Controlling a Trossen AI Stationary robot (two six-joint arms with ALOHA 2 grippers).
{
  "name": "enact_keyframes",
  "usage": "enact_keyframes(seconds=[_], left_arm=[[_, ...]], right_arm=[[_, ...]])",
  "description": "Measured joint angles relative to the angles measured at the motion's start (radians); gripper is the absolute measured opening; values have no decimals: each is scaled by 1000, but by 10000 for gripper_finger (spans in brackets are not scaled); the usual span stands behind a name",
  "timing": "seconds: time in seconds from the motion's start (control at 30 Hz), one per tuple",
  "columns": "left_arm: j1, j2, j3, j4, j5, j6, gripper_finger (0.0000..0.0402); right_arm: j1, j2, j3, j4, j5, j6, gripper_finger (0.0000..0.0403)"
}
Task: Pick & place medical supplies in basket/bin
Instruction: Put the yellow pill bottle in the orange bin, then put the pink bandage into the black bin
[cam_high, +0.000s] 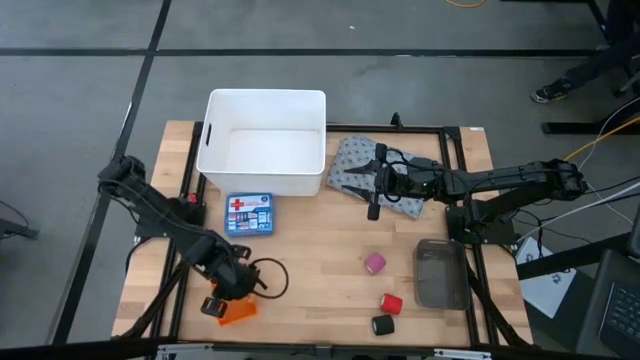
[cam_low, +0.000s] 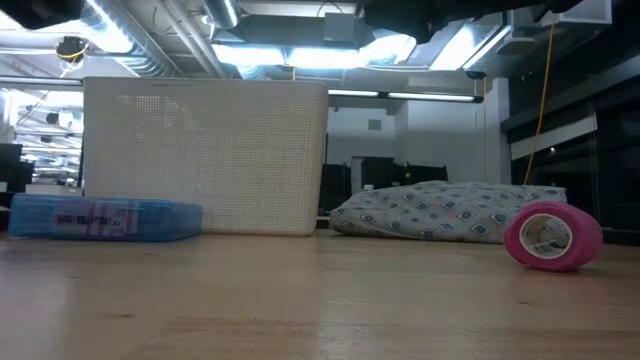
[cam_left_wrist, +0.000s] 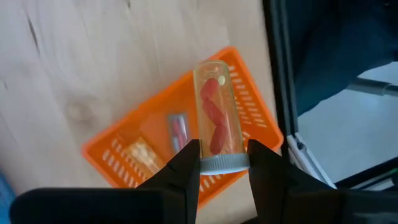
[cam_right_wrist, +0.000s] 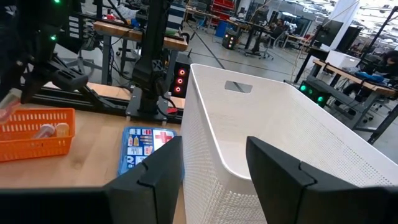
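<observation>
On inspection, the work stood at an early stage. The left gripper (cam_left_wrist: 222, 167) held a clear vial (cam_left_wrist: 217, 118) with a red strip inside, its jaws closed on the vial near the cap, directly over the orange basket (cam_left_wrist: 249, 109) at the table's near left corner; the basket already contained two small items, one tan and one a small tube. The right gripper (cam_right_wrist: 214, 165) hovered over the grey dotted pack (cam_high: 350, 165), which lay just beside the white tub (cam_high: 263, 140); its jaws stood partly apart with nothing visible between them. The tub appeared bare inside, and so did the dark tray (cam_high: 440, 273). The pink roll (cam_high: 374, 262), red roll (cam_high: 391, 303) and black roll (cam_high: 382, 325) lay loose on the table near the tray, and a blue first-aid box (cam_high: 249, 214) sat in front of the tub. In my judgement, most of the supplies remained to be placed.
</observation>
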Motion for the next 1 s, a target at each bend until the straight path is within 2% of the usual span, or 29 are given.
enact_keyframes(seconds=[0.37, 0.57, 0.8, 1.0], left_arm=[[-67, 0, -144, 32, -1, -180, 99], [-68, 0, -150, 34, -67, -216, 126], [-68, 0, -150, 34, -78, -236, 165], [-68, -2, -144, 33, -66, -221, 181]], right_arm=[[0, 0, 0, 0, -3, 21, 178], [0, 0, 0, 0, -3, 23, 178], [0, 0, 0, 0, -3, 23, 178], [0, 0, 0, 0, -3, 23, 178]])
